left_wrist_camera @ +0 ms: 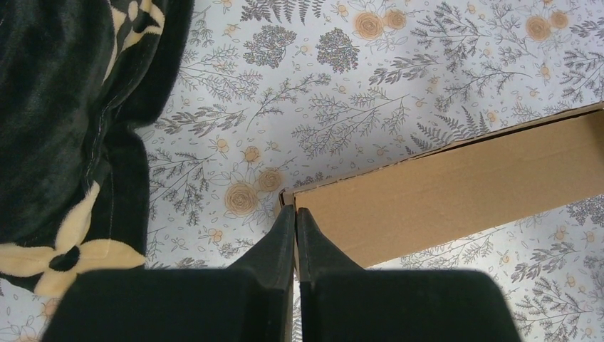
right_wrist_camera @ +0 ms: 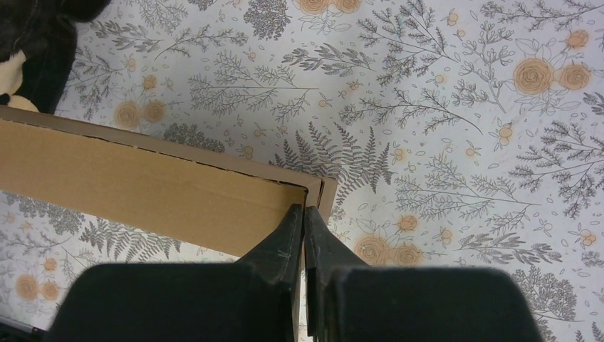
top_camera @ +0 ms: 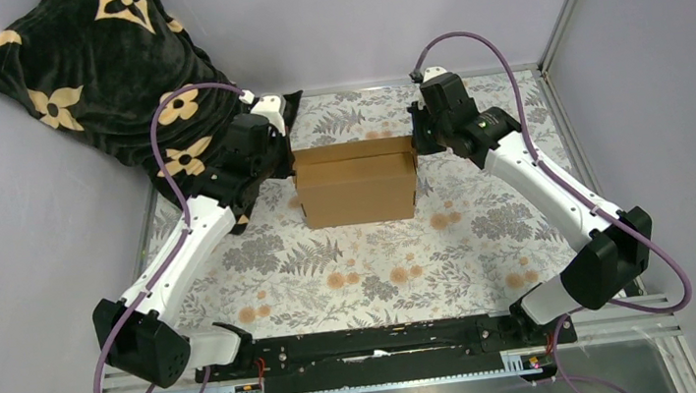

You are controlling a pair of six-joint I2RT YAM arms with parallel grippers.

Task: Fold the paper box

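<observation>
The paper box (top_camera: 358, 185) is plain brown cardboard and stands folded up as a shallow rectangular box in the middle of the table. My left gripper (top_camera: 292, 160) is at its far left corner. In the left wrist view the gripper (left_wrist_camera: 295, 211) is shut on the thin end wall of the box (left_wrist_camera: 463, 192). My right gripper (top_camera: 414, 144) is at the far right corner. In the right wrist view the gripper (right_wrist_camera: 304, 209) is shut on the end wall of the box (right_wrist_camera: 142, 189). The box's inside is hidden.
A black blanket with cream flowers (top_camera: 102, 66) is heaped at the far left, close behind my left arm; it also shows in the left wrist view (left_wrist_camera: 57, 128). A floral cloth (top_camera: 381, 262) covers the table. Grey walls and a metal frame post (top_camera: 569, 3) close in the far side and the right.
</observation>
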